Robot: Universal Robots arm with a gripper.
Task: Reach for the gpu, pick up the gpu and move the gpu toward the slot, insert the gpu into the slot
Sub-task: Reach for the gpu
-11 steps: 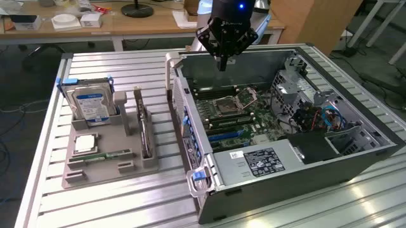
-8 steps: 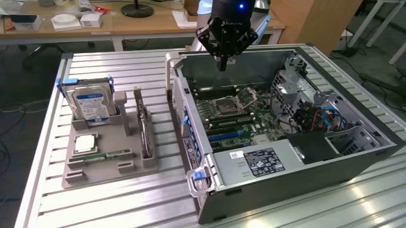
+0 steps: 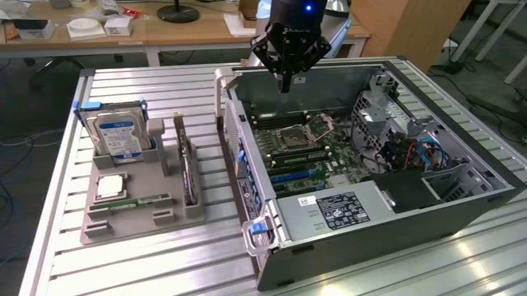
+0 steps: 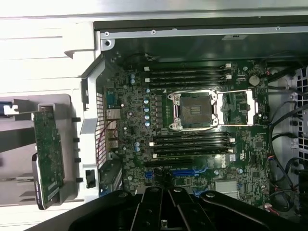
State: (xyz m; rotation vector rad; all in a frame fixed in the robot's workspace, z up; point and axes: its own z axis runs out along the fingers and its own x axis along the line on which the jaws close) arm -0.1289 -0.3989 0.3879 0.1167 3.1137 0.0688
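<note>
On the exterior view's left, outside the computer case (image 3: 395, 213): gpu (image 3: 187, 169) upright on its long edge in the grey holder (image 3: 140, 216), in the groove nearest the case, touched by nothing. Well apart from it, above the far end of the open case: gripper (image 3: 286, 86) (image 4: 163, 195), fingers closed together and empty, pointing down at the motherboard (image 3: 329, 154).

Judged as the reaching step, hardly begun; no lifting, no inserting yet. Slot (image 3: 295, 177) (image 4: 186, 172) free, blue, between the memory strips (image 3: 288, 159) and the power supply (image 3: 337, 209).

For the reach, probably needed: to open the fingers, to pass across the case wall (image 3: 233, 123), and to come down on the top edge of the card.

In the way: that wall and the pale handle (image 3: 221, 77) at its corner, both between gripper and holder. Beside the gpu: hard drive (image 3: 121, 132) upright, processor chip (image 3: 111, 185) lying flat and memory stick (image 3: 136, 201) on its long edge. Easy, perhaps, to knock the drive. Cables (image 3: 428, 151) on the other side of the case, away from that path.
</note>
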